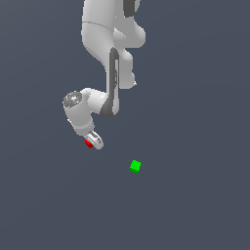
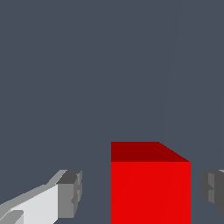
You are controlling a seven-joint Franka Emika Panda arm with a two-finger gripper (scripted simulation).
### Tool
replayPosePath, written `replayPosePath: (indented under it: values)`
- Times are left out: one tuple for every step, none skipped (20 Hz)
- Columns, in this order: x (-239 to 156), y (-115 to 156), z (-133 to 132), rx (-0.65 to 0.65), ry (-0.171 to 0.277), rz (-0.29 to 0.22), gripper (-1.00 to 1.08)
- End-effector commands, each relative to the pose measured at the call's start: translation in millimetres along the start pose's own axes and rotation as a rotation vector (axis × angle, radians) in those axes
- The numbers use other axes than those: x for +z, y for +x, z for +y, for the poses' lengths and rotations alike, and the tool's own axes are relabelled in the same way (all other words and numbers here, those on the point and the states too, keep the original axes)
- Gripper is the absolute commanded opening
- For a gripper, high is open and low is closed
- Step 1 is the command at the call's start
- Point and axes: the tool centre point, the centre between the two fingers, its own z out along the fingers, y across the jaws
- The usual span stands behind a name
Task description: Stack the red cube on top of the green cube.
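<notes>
The red cube [image 1: 89, 143] lies on the floor under the arm's hand, mostly hidden by it in the exterior view. In the wrist view the red cube [image 2: 150, 188] sits between the two fingers of my gripper [image 2: 142, 192], nearer one finger than the other. A gap shows on each side of it, so the jaws are open and touch nothing. In the exterior view my gripper [image 1: 93, 141] hangs low over that cube. The green cube [image 1: 135, 166] rests alone on the floor, off to the exterior view's right and a little nearer the camera. It does not show in the wrist view.
The white arm [image 1: 110, 58] comes down from the top of the exterior view. A flat, dark grey floor [image 1: 195, 205] surrounds both cubes.
</notes>
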Motion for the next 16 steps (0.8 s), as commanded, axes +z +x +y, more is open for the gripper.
replayPosePath:
  values:
    - [6.9,0.5,-0.3,0.001,0.001,0.001,1.0]
    - [8.2,0.7,-0.4,0.001,0.001,0.001,1.0]
    - [9.0,0.8,-0.5,0.001,0.001,0.001,1.0]
    - [9.2,0.9,-0.6,0.001,0.001,0.001,1.0]
    - [9.2,0.9,-0.6,0.001,0.001,0.001,-1.0]
    - [9.2,0.9,-0.6,0.001,0.001,0.001,-1.0]
    - [9.2,0.9,-0.6,0.001,0.001,0.001,-1.0]
    - [9.2,0.9,-0.6,0.001,0.001,0.001,-1.0]
    - [9.2,0.9,-0.6,0.001,0.001,0.001,-1.0]
    - [9.2,0.9,-0.6,0.001,0.001,0.001,-1.0]
    - [9.2,0.9,-0.6,0.001,0.001,0.001,-1.0]
    - [9.2,0.9,-0.6,0.001,0.001,0.001,-1.0]
    - [9.2,0.9,-0.6,0.001,0.001,0.001,-1.0]
    - [9.2,0.9,-0.6,0.001,0.001,0.001,-1.0]
    - [8.8,0.6,-0.8,0.0,0.001,0.001,-1.0]
    - [8.5,0.6,-0.8,0.0,0.001,0.001,-1.0]
